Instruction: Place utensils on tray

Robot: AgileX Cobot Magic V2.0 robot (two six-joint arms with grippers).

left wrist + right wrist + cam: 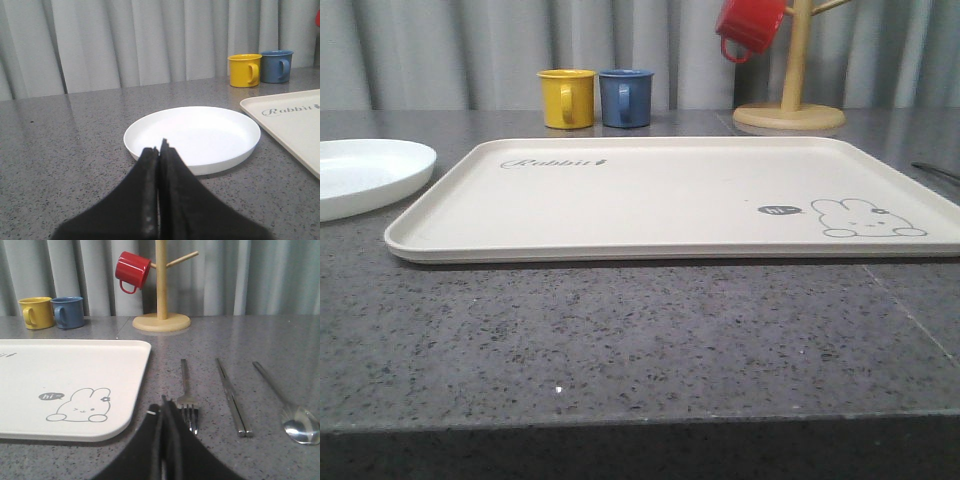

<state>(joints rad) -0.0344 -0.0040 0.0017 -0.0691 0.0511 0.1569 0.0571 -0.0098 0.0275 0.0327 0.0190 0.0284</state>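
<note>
Right gripper [163, 412] closed, empty, nearest fork [186, 401]: just ahead, tines near, handle running far, right of tray [75, 385].

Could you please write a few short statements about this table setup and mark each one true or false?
1. The tray has nothing lying on it. True.
2. The fork, the bar-like piece and the spoon lie on the white plate. False: they lie side by side on the grey table beside the tray; the plate holds nothing.
3. The left tool is shut, with the plate just ahead of it. True.
4. The red mug stands on the table next to the blue mug. False: it hangs on the wooden mug tree; the yellow mug stands next to the blue mug.
5. The right tool is gripping the fork. False: it is shut on nothing, with the fork lying beside its tip.
</note>
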